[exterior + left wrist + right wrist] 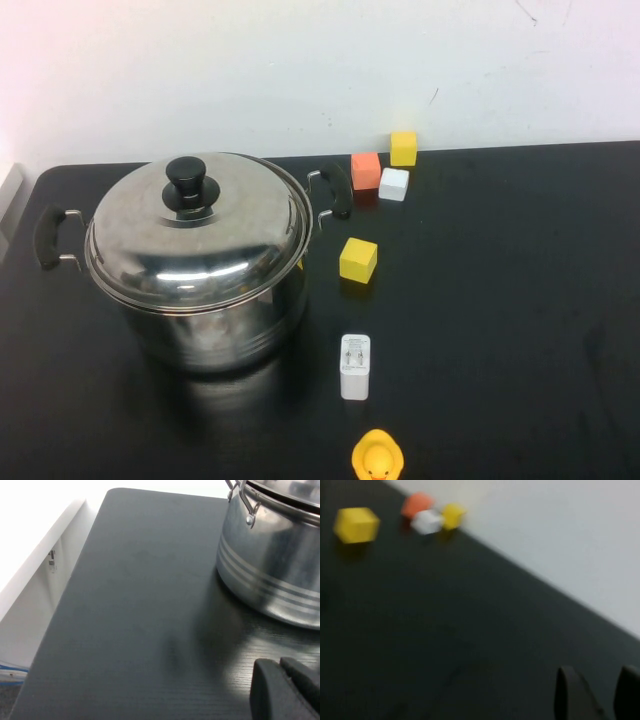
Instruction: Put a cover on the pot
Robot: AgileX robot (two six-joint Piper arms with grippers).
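Observation:
The large steel pot (215, 325) stands at the left of the black table, with black side handles (47, 237). The domed steel lid (200, 245) with a black knob (187, 183) sits on its rim. Neither gripper shows in the high view. My left gripper (280, 663) shows only in the left wrist view, with its fingers together and nothing between them, high over the table beside the pot's wall (270, 565). My right gripper (597, 672) shows only in the right wrist view, open and empty, over bare table far from the pot.
A yellow cube (358, 260) lies right of the pot. An orange cube (366, 171), a white cube (394, 184) and another yellow cube (403, 148) sit near the back edge. A white charger (355, 366) and a yellow rubber duck (378, 458) lie at the front.

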